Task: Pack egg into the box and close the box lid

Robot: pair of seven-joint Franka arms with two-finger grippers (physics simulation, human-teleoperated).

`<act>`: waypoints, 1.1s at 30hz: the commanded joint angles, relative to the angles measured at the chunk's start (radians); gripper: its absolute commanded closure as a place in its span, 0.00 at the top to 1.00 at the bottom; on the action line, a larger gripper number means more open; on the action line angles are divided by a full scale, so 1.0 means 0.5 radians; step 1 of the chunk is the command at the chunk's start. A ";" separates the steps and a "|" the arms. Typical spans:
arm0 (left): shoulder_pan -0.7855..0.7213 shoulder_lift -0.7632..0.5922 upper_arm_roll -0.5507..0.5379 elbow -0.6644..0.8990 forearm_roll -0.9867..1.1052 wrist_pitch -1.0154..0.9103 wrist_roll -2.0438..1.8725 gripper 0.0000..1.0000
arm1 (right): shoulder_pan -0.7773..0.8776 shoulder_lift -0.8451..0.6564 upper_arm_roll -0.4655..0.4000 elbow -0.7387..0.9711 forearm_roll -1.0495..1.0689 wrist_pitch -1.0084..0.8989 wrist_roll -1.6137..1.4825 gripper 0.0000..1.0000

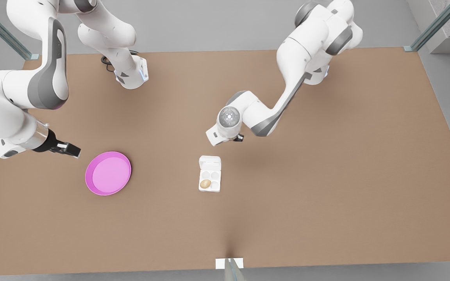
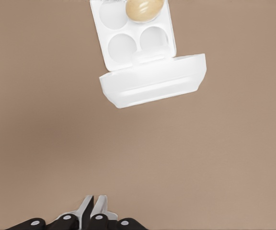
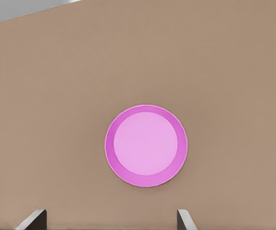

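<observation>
- The egg (image 1: 205, 184) sits in one cup of the box (image 1: 210, 180), the cup nearest the camera on the front view's left; the packing half looks done to me.
- The box lid (image 1: 209, 161) lies swung open on the bench (image 1: 326, 195), hinged at the tray's far edge, so the closing step remains.
- The left tool (image 2: 94, 211) hangs over bare bench just beyond the lid, its fingers (image 2: 84, 208) pressed together and holding nothing. That pinched shape reads as a pusher, set behind the flap to tip it over the cups.
- In the front view this left tool (image 1: 239, 137) hangs just beyond the lid's far end, low over the bench.
- The right tool (image 1: 70, 150) waits near the pink plate (image 1: 108, 173), fingers spread wide and empty, well apart from the box and out of the way.
- From its wrist camera the plate (image 3: 146, 145) lies bare.
</observation>
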State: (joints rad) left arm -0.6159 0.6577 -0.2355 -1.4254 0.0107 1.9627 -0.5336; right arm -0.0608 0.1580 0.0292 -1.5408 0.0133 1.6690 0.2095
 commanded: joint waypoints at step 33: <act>-0.090 0.461 0.054 0.455 -0.046 0.572 -0.712 0.21 | -0.062 0.009 0.000 -0.002 0.010 -0.043 -0.422 1.00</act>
State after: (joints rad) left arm -0.6609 0.8838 -0.2084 -1.2033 -0.0141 2.2159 -0.8648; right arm -0.0922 0.1649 0.0291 -1.5421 0.0181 1.6489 0.0359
